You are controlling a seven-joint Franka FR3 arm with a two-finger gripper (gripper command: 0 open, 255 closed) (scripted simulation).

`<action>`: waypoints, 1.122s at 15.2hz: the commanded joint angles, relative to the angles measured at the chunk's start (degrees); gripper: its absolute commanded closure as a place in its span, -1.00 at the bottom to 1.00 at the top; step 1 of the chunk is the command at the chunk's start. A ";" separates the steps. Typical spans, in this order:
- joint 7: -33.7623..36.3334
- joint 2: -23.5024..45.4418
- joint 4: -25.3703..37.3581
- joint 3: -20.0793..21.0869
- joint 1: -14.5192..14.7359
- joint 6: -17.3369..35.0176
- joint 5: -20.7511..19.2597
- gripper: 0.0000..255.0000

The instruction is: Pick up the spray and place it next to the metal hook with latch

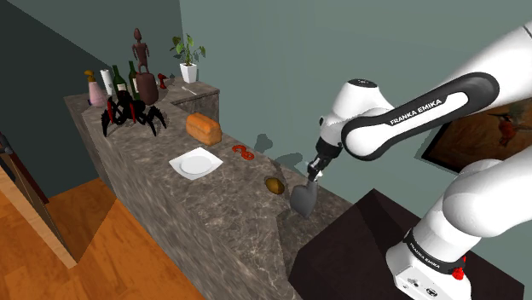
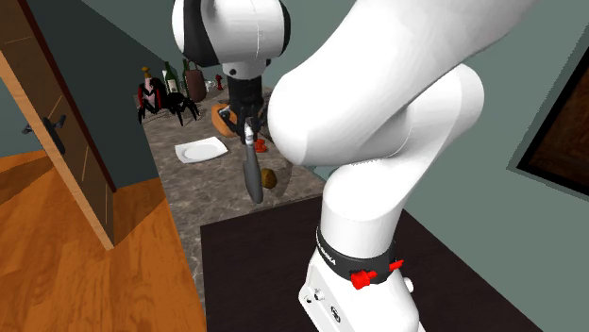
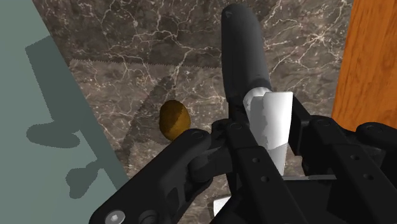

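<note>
Pincer (image 1: 312, 175) grasps the spray (image 1: 303, 200) above the table (image 1: 213, 226); best carry it upright, slowly, clear of the brown oval thing (image 1: 274, 184).

- Light even and moderate; white arm (image 1: 477, 204) bright on top, softly shaded beneath.
- Arm's shadow falls sharp-edged on the grey-green wall (image 3: 57, 127) and streaks across the marbled counter (image 3: 127, 63).
- Wooden floor (image 1: 128, 256) warm, evenly lit.
</note>
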 commanded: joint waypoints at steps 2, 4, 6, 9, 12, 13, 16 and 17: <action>-0.13 -2.58 0.87 -0.51 0.24 -3.46 0.02 1.00; -0.21 -4.14 1.55 -0.86 0.33 -5.71 -0.05 1.00; -0.28 -5.59 2.30 -1.20 0.39 -7.90 -0.16 1.00; -0.35 -7.57 3.53 -1.69 0.43 -11.09 -0.36 1.00; -0.40 -9.30 4.90 -2.16 0.42 -14.18 -0.61 1.00; -0.41 -9.83 5.38 -2.31 0.41 -15.18 -0.70 1.00; -0.44 -11.26 6.90 -2.76 0.36 -18.12 -0.99 1.00; -0.45 -11.69 7.43 -2.91 0.34 -19.08 -1.08 1.00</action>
